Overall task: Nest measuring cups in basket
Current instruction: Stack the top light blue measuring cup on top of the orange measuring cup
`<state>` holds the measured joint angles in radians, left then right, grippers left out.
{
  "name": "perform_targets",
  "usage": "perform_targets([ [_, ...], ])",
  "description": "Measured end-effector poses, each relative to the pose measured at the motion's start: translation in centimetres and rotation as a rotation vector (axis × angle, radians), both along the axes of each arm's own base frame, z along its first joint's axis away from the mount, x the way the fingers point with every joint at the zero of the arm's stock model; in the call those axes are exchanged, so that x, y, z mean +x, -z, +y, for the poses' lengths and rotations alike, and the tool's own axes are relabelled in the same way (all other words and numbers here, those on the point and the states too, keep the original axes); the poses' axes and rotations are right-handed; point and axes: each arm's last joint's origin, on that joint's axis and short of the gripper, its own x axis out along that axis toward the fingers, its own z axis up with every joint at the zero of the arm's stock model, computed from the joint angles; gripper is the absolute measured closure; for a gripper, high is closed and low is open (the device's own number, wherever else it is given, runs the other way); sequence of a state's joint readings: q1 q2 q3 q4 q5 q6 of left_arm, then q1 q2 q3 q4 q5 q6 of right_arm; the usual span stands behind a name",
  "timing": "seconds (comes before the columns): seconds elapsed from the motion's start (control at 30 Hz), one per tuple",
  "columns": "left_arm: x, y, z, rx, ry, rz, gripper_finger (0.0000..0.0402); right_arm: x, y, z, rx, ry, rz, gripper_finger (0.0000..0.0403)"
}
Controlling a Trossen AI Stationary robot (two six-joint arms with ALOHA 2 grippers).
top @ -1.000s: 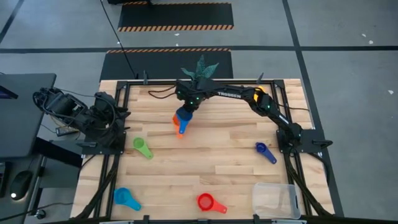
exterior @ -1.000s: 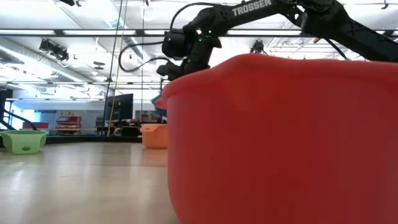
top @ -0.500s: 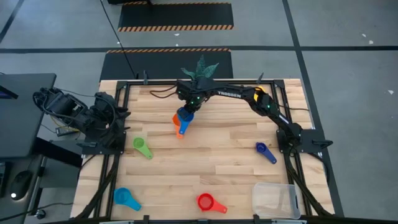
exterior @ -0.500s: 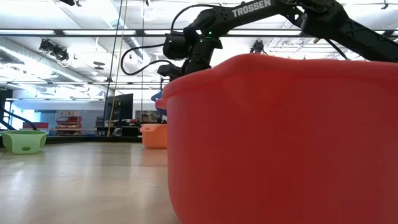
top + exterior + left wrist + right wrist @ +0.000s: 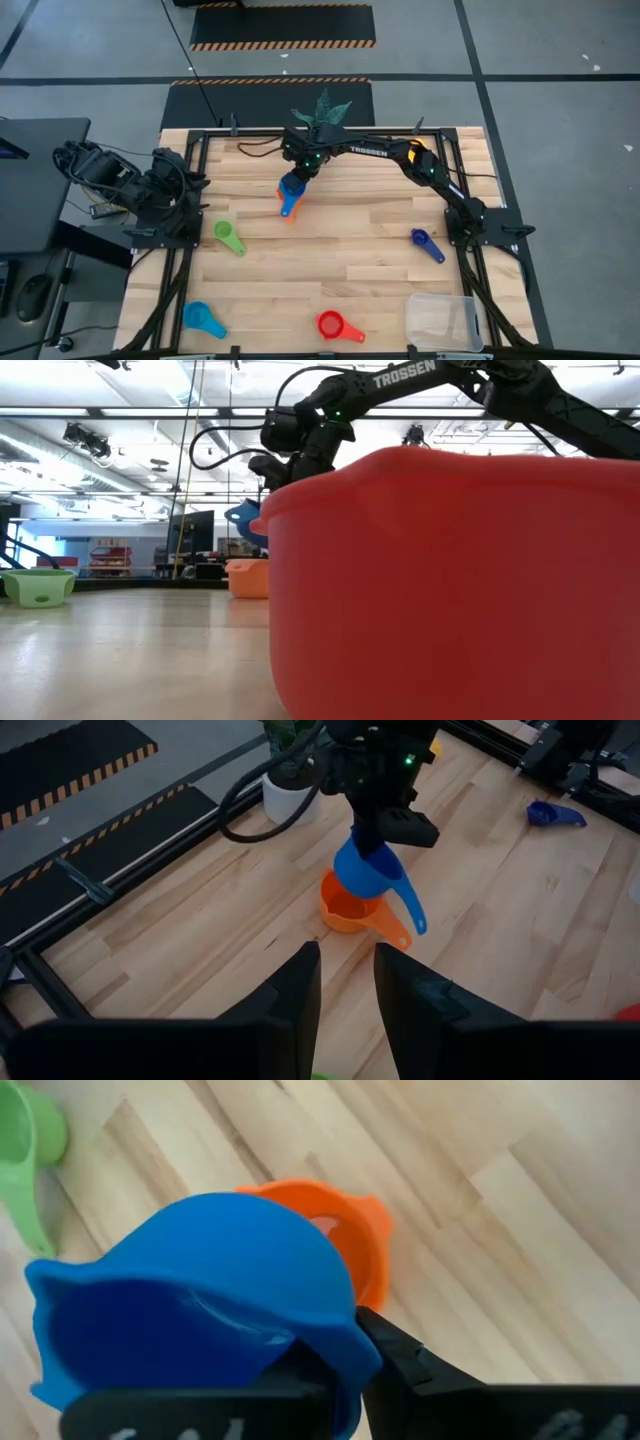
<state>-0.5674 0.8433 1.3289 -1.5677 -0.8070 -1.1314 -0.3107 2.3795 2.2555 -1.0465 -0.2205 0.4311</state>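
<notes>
The right gripper reaches across the far side of the wooden worktop, near the potted plant, and its fingers are loosening on the rim of the blue measuring cup. That cup hangs in the air just above the orange measuring cup, which sits on the boards; the left wrist view shows the blue one tilted, its handle slanting down past the orange rim, and whether the two touch cannot be told. From the right wrist view the blue bowl covers most of the orange cup beneath it.

The left gripper waits at the left edge of the worktop, fingers slightly apart and holding nothing (only bare wood shows between them).

The other cups lie well apart from one another: the green measuring cup toward the left side, the light blue measuring cup at the near left corner, the red measuring cup at the near edge (it fills the low view), and the navy measuring cup by the right arm's base. The clear basket stands at the near right corner, just right of the red cup, with no cup visible inside it.
</notes>
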Motion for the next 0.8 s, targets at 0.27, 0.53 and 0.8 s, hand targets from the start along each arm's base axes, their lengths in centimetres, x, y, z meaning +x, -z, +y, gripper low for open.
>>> perform_targets([
  [0.27,0.00,0.00,0.00,0.001,0.000,0.000,0.0299,0.04,-0.01,-0.07,-0.026,-0.009,-0.002,0.0332],
  [0.53,0.00,0.00,0.00,0.001,0.001,0.001,0.0299,0.16,-0.07,-0.11,-0.033,-0.012,-0.016,0.0305],
  [0.8,0.00,0.00,0.00,0.001,0.001,0.001,0.0299,0.19,-0.09,-0.01,0.004,-0.014,-0.026,0.0302],
])
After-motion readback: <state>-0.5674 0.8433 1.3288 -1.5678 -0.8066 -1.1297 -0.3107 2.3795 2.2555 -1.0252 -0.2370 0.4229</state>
